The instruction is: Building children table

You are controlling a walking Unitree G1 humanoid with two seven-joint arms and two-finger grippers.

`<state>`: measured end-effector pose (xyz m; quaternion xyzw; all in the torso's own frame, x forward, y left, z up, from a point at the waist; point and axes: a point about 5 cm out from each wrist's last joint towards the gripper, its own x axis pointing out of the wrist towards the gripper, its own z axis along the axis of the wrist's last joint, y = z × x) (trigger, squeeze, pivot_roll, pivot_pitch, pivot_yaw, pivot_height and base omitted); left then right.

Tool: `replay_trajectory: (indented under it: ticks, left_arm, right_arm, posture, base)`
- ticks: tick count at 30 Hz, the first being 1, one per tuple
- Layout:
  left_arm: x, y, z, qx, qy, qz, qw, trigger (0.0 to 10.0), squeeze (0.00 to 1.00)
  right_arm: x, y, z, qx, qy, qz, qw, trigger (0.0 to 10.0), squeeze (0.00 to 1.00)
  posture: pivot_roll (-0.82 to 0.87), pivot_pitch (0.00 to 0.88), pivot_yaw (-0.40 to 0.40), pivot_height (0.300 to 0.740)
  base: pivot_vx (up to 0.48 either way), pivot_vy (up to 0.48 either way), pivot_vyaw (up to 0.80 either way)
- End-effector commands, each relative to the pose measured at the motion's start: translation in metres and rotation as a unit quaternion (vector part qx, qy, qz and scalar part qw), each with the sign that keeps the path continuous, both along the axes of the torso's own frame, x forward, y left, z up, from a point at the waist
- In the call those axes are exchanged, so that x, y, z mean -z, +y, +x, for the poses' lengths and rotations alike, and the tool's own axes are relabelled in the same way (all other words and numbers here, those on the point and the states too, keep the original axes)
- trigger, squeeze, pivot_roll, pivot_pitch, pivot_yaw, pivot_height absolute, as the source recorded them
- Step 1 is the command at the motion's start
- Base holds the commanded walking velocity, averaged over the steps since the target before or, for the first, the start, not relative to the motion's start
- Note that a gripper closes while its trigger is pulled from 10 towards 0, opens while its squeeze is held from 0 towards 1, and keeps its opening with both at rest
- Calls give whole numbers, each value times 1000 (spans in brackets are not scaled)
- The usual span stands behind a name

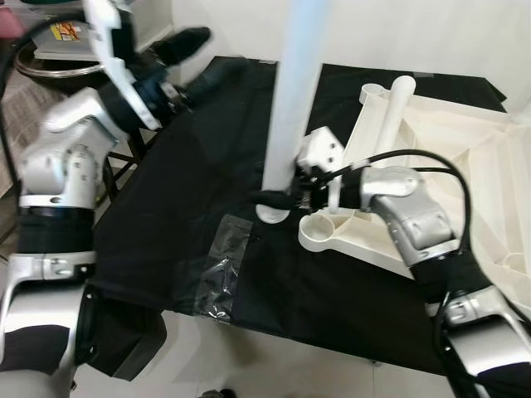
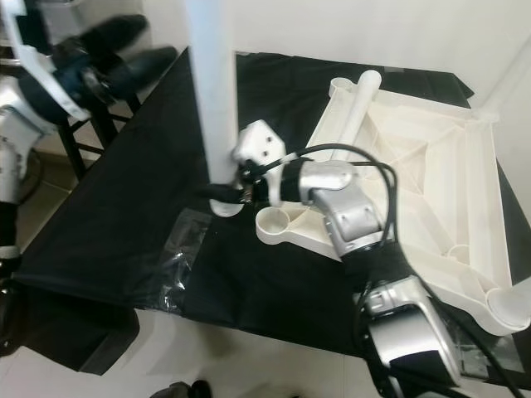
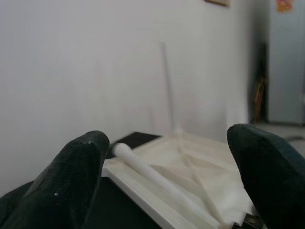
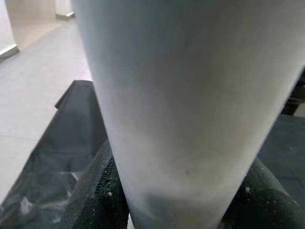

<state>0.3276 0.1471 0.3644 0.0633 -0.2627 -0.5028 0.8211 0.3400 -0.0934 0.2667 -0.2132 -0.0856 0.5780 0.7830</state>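
A white upturned children's table top [image 1: 448, 157] lies on a black cloth [image 1: 191, 182], with a round corner socket [image 1: 322, 229] at its near left corner. A second white leg [image 1: 392, 112] lies across the top's far left corner. My right gripper [image 1: 278, 199] is shut on the lower end of a tall white table leg [image 1: 290, 99], which is held upright above the cloth just left of the socket. In the right wrist view the leg [image 4: 181, 105] sits between both black fingers [image 4: 97, 191]. My left gripper [image 1: 195, 58] is raised at the far left, open and holding nothing.
A clear tape patch [image 1: 220, 265] shines on the cloth near its front edge. A chair with a metal rim [image 1: 58, 70] stands at the far left. Pale floor [image 1: 249, 356] lies in front of the cloth. A white wall [image 1: 465, 33] runs behind.
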Motion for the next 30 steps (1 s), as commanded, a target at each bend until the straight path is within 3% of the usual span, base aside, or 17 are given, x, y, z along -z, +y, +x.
replay_trajectory:
  ticks: [1, 4, 8, 14, 15, 17, 20, 27, 30]
  left_arm:
    - [10, -19, -11, 46, -13, 50, 998, 10000, 0]
    - [10, -21, -13, 57, -14, 54, 997, 10000, 0]
    - [12, -25, -31, 131, -24, 79, 988, 10000, 0]
    - [15, -5, -25, 97, -26, 106, 989, 10000, 0]
    - [13, 10, -20, 70, -22, 104, 992, 10000, 0]
    - [13, 10, -20, 70, -22, 104, 992, 10000, 0]
    - [12, 23, -20, 65, -15, 104, 992, 10000, 0]
    - [14, 24, -25, 80, -16, 112, 990, 10000, 0]
    - [12, 14, -31, 112, -20, 100, 988, 10000, 0]
  right_arm:
    - [0, 6, -4, -10, -4, 0, 1000, 0, 0]
    - [0, 7, -3, -9, -4, 0, 1000, 0, 0]
    - [-1, 9, 0, -1, -13, 8, 1000, 0, 0]
    - [-8, 6, 1, 9, -17, 24, 1000, 0, 0]
    - [-10, 3, 1, 12, -16, 33, 999, 0, 0]
    - [-10, 3, 1, 12, -16, 33, 999, 0, 0]
    - [-13, -1, 2, 18, -15, 42, 999, 0, 0]
    - [-13, -1, 2, 19, -15, 46, 999, 0, 0]
    - [-9, 3, 2, 15, -15, 39, 999, 0, 0]
  posture:
    - [-9, 147, 14, 740]
    - [-8, 147, 15, 740]
    - [-6, 151, 20, 740]
    - [-8, 154, 25, 740]
    - [-10, 157, 28, 740]
    - [-10, 157, 28, 740]
    - [-10, 157, 28, 740]
    - [-6, 159, 27, 740]
    - [-3, 159, 24, 740]
  base:
    - [0, 0, 0]
    - [0, 0, 0]
    - [0, 0, 0]
    - [0, 0, 0]
    - [0, 0, 0]
    - [0, 0, 0]
    - [0, 0, 0]
    - [0, 0, 0]
    - [0, 0, 0]
